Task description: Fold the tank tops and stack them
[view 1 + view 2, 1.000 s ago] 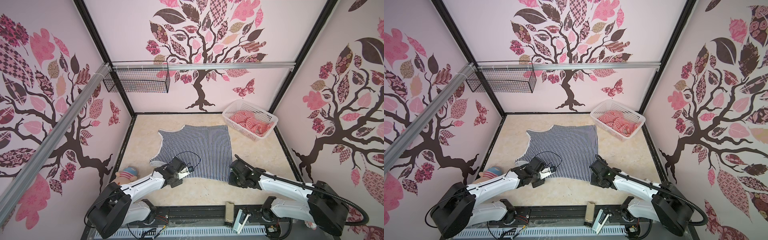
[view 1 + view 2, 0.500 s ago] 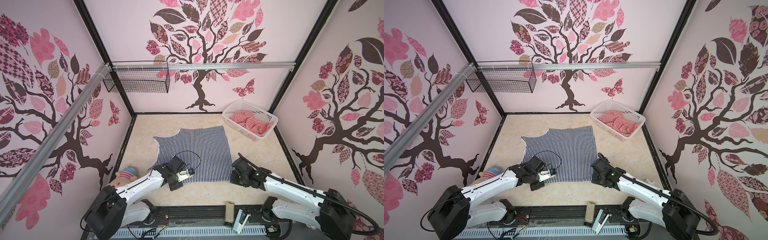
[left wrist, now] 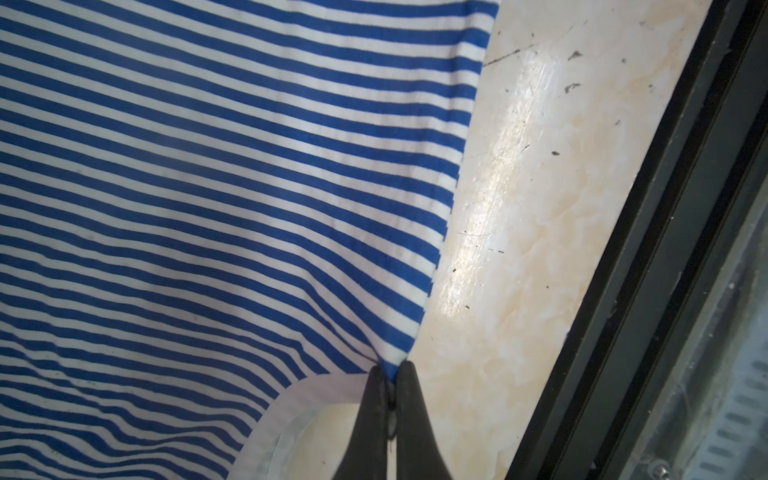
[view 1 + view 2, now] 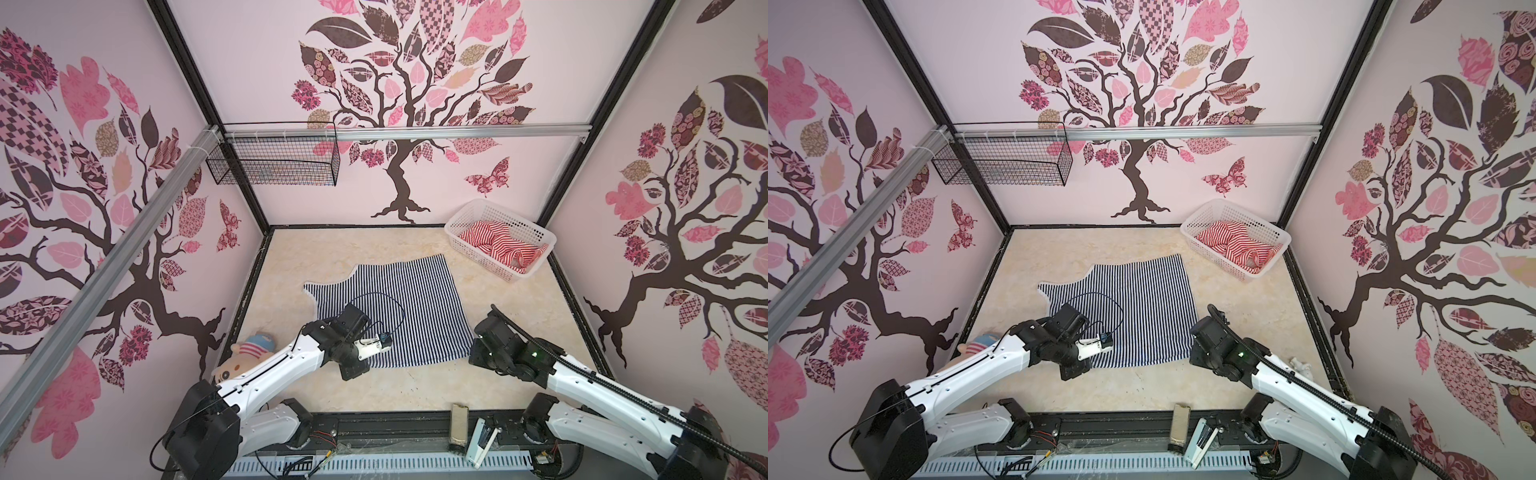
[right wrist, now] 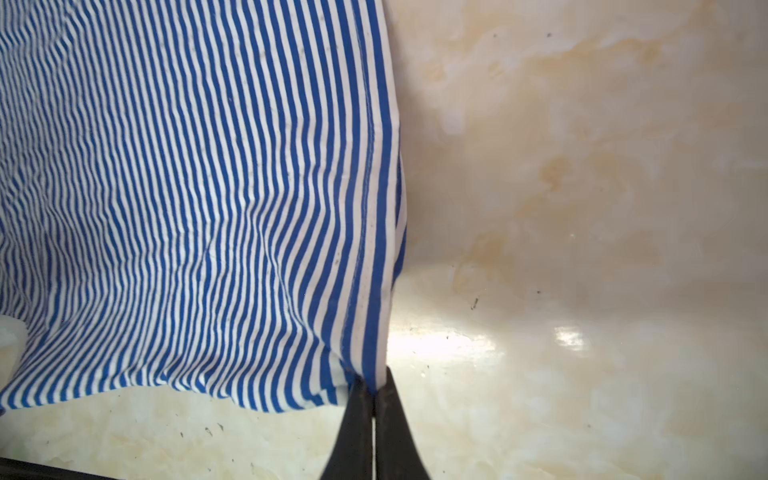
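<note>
near the lower middle of both top views the navy striped tank top (image 4: 399,307) lies spread open on the table (image 4: 415,390), not yet folded. my left gripper (image 3: 390,369) is clenched on its corner beside the white armhole trim, and my right gripper (image 5: 375,384) is clenched on the hem corner. at the right of centre the red striped tank top (image 4: 494,243) sits crumpled in the white basket (image 4: 509,272). i judge the task is at its start: both folds and the stacking are left.
</note>
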`<act>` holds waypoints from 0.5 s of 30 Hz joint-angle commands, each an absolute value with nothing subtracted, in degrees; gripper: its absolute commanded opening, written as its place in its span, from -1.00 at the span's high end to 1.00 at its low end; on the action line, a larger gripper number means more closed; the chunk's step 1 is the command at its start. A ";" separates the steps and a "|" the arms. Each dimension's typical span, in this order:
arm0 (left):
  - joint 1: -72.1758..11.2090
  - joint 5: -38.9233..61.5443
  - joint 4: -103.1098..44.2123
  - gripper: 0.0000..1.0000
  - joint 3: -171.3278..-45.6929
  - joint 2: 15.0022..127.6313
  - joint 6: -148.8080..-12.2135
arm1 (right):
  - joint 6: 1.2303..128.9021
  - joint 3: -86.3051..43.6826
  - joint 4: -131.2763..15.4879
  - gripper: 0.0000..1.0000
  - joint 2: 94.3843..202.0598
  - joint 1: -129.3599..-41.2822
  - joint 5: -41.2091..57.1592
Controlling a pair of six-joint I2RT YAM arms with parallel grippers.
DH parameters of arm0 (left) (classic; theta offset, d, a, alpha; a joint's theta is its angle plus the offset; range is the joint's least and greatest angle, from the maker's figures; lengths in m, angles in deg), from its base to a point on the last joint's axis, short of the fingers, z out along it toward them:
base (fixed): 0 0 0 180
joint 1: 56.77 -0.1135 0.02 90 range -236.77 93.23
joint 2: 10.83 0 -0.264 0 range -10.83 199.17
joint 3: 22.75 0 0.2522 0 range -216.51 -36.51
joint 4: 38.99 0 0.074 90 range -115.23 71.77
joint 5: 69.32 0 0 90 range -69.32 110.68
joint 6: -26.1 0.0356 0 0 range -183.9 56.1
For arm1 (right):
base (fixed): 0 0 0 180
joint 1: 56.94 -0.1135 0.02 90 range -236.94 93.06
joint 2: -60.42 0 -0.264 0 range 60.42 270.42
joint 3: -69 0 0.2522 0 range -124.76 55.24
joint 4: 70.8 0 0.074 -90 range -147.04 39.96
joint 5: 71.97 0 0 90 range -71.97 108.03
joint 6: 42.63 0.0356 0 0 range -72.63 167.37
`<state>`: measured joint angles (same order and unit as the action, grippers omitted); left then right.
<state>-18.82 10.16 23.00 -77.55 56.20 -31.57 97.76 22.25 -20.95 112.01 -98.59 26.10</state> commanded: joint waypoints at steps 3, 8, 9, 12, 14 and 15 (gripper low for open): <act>-21.94 9.94 22.28 0.99 -80.75 57.75 -31.94 | 94.83 18.59 -21.62 1.00 114.41 -95.53 26.86; -26.67 9.56 20.03 0.96 -83.60 59.11 -31.92 | 91.31 14.95 -23.02 1.00 118.83 -92.64 26.58; -27.05 9.98 19.29 0.95 -84.05 59.37 -31.91 | 90.70 14.12 -23.43 1.00 120.03 -92.30 26.64; -27.33 11.35 16.95 0.92 -84.92 60.30 -32.17 | 89.16 11.65 -24.71 1.00 123.87 -91.79 26.49; -27.33 12.17 15.34 0.91 -85.49 61.30 -32.50 | 88.08 10.09 -25.36 1.00 126.47 -91.38 26.49; -27.37 12.87 14.38 0.91 -85.79 61.99 -32.68 | 87.58 9.32 -25.66 1.00 127.74 -91.01 26.56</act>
<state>-27.12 11.49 18.12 -83.86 60.66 -32.05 90.35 12.24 -24.73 125.00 -91.68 25.95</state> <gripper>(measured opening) 0.048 0.053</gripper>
